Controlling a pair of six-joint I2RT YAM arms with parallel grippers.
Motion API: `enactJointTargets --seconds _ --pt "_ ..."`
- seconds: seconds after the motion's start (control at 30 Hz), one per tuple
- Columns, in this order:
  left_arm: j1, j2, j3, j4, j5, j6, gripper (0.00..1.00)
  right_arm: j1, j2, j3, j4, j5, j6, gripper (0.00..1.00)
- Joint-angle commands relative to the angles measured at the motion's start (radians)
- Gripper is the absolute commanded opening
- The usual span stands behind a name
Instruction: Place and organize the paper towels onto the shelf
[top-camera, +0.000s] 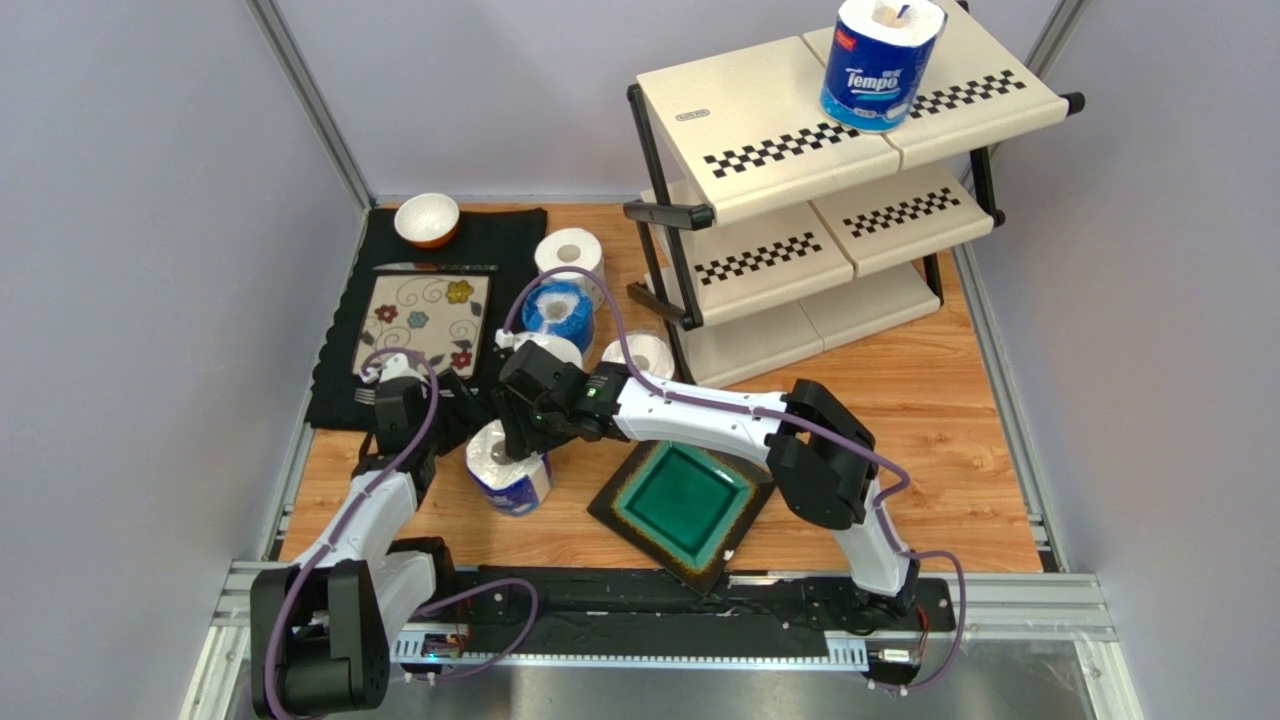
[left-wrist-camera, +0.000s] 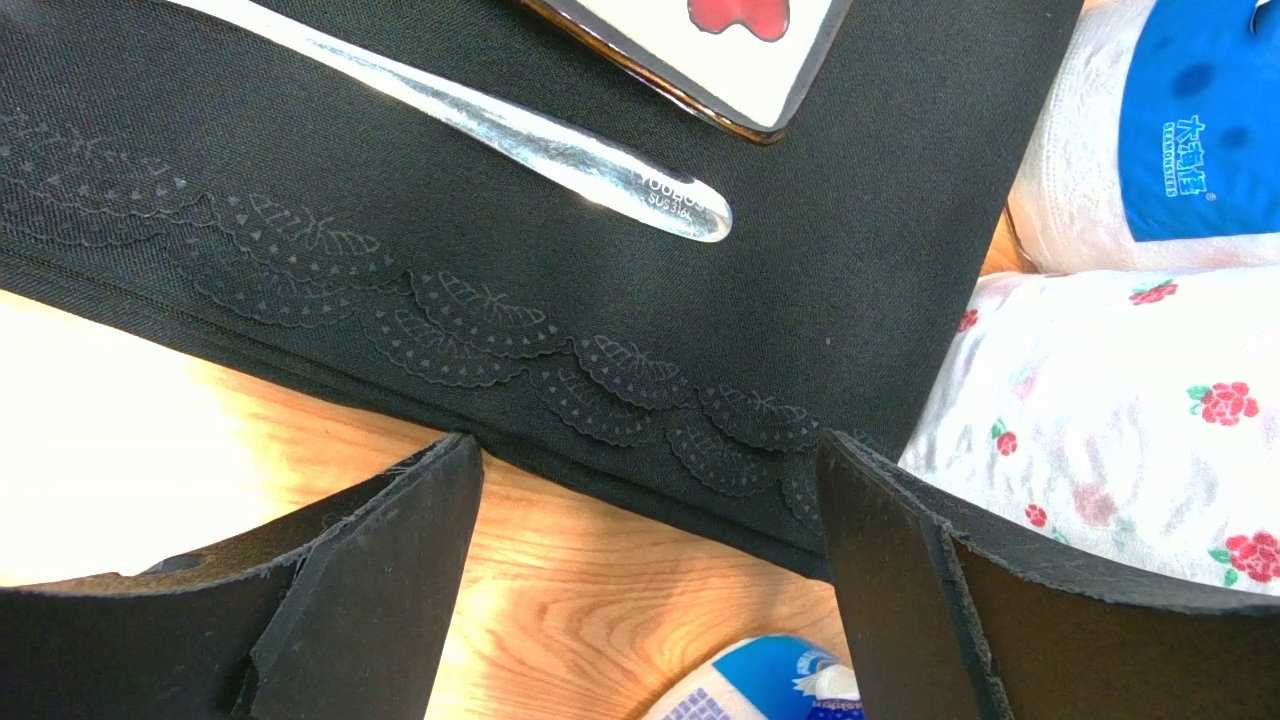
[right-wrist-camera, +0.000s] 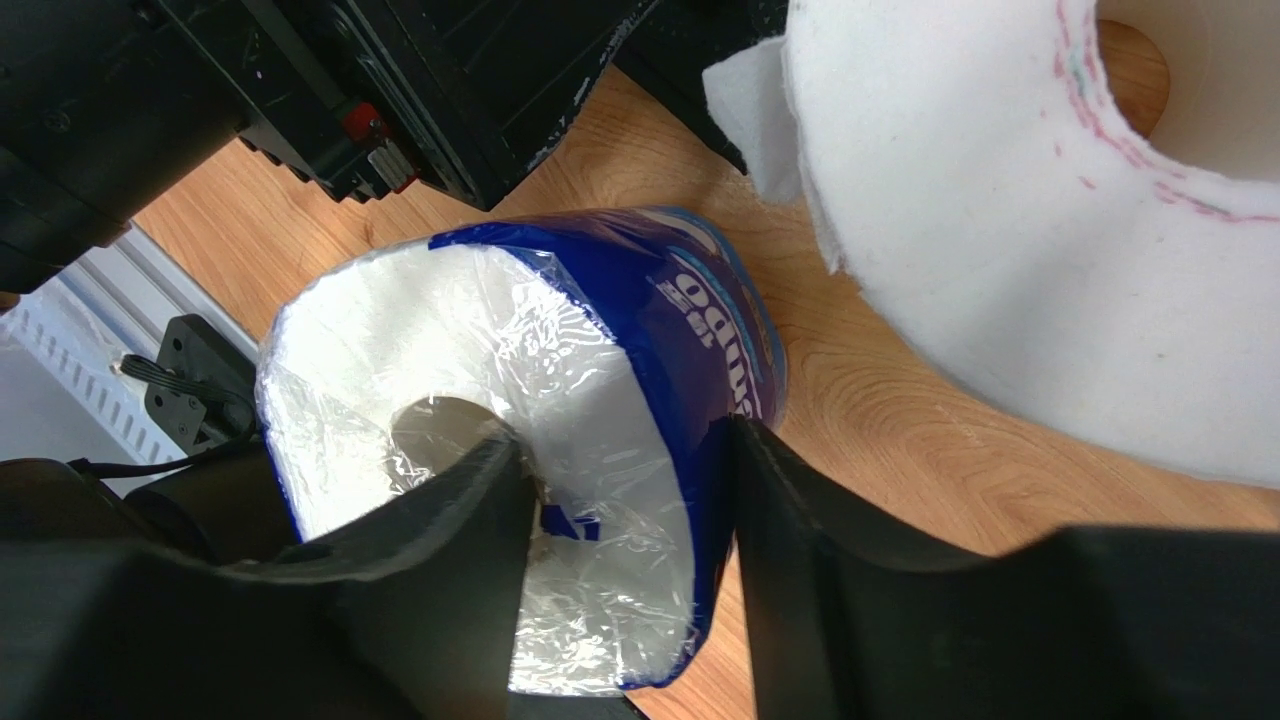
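Observation:
A blue-wrapped paper towel roll stands on the table near the left front. My right gripper is shut on its wall, one finger down in the core and the other against the blue wrapper. Another wrapped roll stands on the top tier of the shelf. Loose rolls sit left of the shelf: a white one, a blue one and a white one. My left gripper hangs open over the placemat's edge, holding nothing.
A black placemat carries a floral tile, cutlery and a small bowl. A green square plate lies under the right arm. A floral-print roll sits right of the left gripper. A white roll lies beside the gripped one.

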Motion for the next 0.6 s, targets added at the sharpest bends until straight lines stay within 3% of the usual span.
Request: enactJointTargets --seconds 0.0,0.07,0.33,0.57 --pt "0.006 0.015 -0.021 -0.046 0.002 -0.009 0.90 0.003 0.002 -0.001 -0.042 0.043 -0.038 0.44" --pt "0.006 0.012 -0.020 -0.046 0.001 -0.009 0.90 0.004 -0.021 -0.007 -0.040 0.037 -0.045 0.38" --pt "0.006 0.013 -0.021 -0.049 -0.002 -0.009 0.90 0.000 -0.164 -0.030 -0.050 0.023 -0.093 0.37" --pt "0.006 0.010 -0.018 -0.049 -0.004 -0.009 0.90 -0.002 -0.400 -0.070 -0.060 0.089 -0.093 0.36"
